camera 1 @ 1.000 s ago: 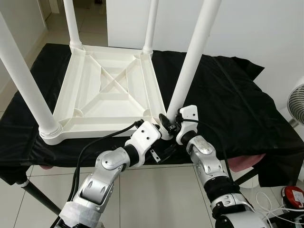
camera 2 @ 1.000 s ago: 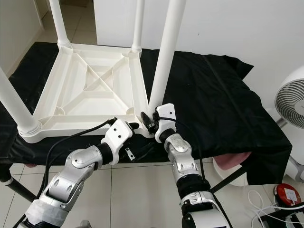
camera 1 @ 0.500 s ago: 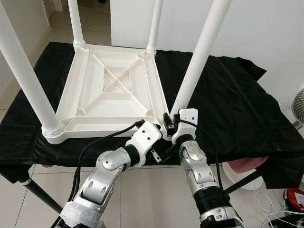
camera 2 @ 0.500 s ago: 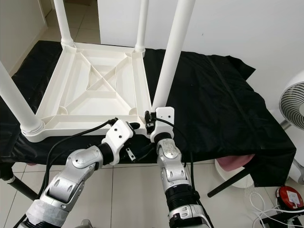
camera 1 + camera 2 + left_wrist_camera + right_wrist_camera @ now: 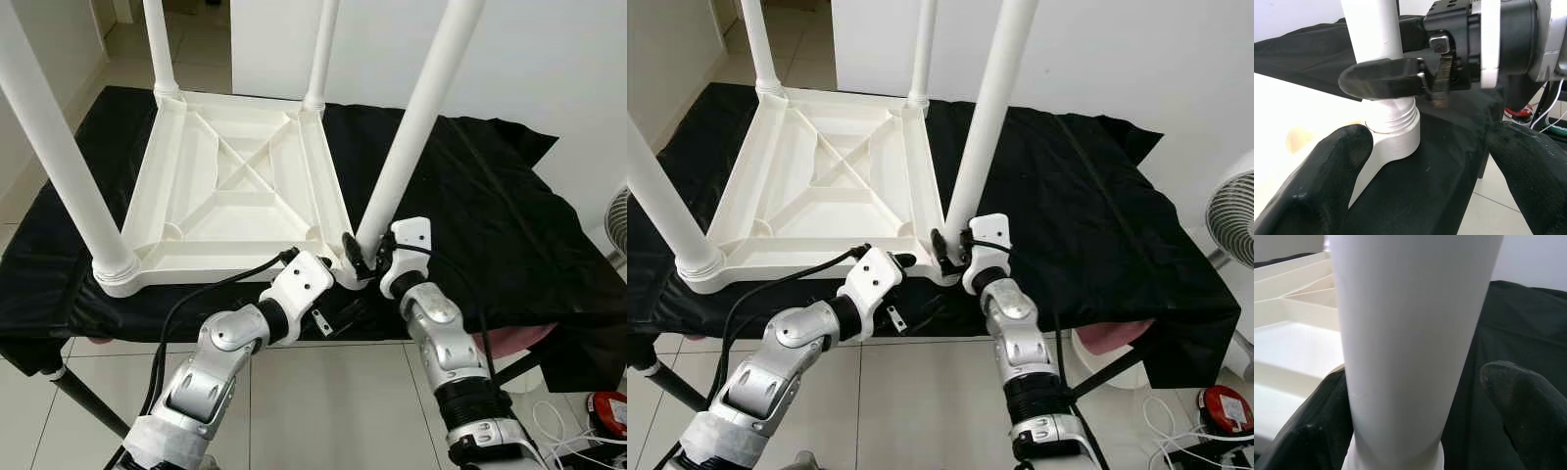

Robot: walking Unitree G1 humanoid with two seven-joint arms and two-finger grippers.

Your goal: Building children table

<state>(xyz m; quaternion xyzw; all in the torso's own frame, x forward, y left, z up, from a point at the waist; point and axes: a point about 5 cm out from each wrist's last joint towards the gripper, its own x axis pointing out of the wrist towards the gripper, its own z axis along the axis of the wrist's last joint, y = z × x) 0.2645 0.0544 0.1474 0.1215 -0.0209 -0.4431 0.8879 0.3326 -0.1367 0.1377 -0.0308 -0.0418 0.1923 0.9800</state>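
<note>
A white children's table (image 5: 230, 186) lies upside down on a black cloth (image 5: 490, 215), with its legs pointing up. My right gripper (image 5: 361, 262) is at the base of the near right leg (image 5: 411, 127). In the right wrist view that leg (image 5: 1410, 333) stands between the two fingers; one finger (image 5: 1518, 401) is clear of it, so the gripper is open. My left gripper (image 5: 1430, 161) is open just beside the same corner, level with the leg's threaded collar (image 5: 1393, 125).
The black-covered worktable ends just in front of me, with tiled floor below. A white fan (image 5: 1229, 206) stands at the right, a red object (image 5: 1220, 401) and cables lie on the floor, and something pink (image 5: 1107, 338) sits under the table edge.
The view has shifted slightly. My right forearm has swung to the right while its gripper stays at the leg's base. The left arm has held still.
</note>
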